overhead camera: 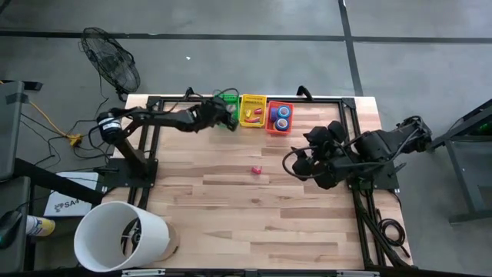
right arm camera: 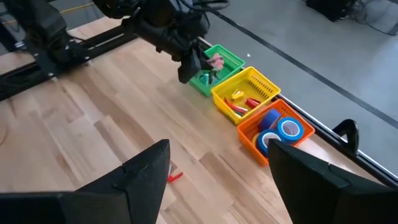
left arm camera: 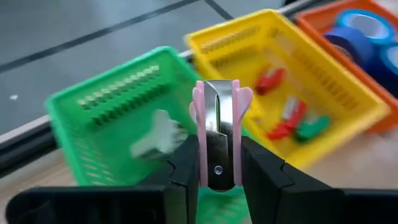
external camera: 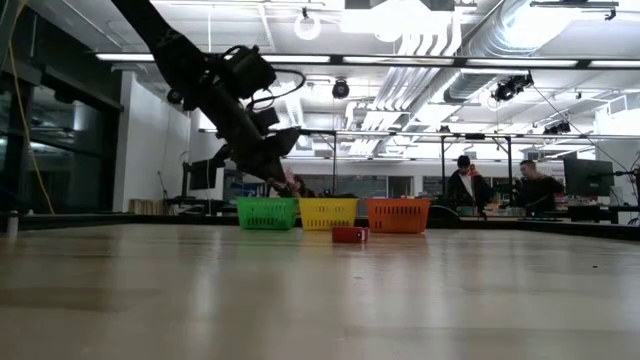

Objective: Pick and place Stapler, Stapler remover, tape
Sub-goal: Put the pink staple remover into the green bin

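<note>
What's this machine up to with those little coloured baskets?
The left pincer holds a small pink staple remover above the green basket, which already has a pale item inside. The yellow basket holds small red pieces, the orange basket blue tape. A small red piece lies mid-table. The right pincer waits open.

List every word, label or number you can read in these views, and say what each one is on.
"SA": the start of a printed word on the white box on the floor left of the table; the rest is cut off and blurred.
Nothing else is readable: the baskets, tape, staple remover and arms show no legible text, and the room signs in the low view are too small.
</note>
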`<state>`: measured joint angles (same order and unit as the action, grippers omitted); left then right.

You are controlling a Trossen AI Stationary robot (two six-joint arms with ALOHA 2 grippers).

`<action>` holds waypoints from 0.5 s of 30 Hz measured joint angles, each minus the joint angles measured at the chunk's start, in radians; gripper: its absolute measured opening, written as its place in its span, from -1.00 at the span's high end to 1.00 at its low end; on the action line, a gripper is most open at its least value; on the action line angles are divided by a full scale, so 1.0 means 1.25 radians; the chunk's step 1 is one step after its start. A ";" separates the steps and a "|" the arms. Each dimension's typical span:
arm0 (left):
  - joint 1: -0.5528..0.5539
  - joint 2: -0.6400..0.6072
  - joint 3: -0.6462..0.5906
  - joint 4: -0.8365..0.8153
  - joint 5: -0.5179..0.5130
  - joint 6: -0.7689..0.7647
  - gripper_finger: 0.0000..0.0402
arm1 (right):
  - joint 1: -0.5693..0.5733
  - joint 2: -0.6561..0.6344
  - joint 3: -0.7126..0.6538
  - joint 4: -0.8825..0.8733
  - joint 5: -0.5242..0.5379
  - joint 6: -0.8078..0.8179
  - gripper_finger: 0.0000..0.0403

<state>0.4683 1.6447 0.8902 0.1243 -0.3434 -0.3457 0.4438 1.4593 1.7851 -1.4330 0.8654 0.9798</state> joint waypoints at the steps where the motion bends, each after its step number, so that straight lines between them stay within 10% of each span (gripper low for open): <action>1: 0.017 0.000 0.000 -0.001 0.012 0.001 0.59 | -0.006 0.000 0.000 0.000 0.000 0.000 -0.30; 15: 0.099 0.000 0.000 -0.054 0.092 0.021 0.45 | -0.078 0.000 0.000 -0.005 0.015 -0.032 -0.30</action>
<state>0.5922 1.6447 0.8902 0.0567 -0.2284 -0.3195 0.3460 1.4593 1.7851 -1.4387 0.8839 0.9400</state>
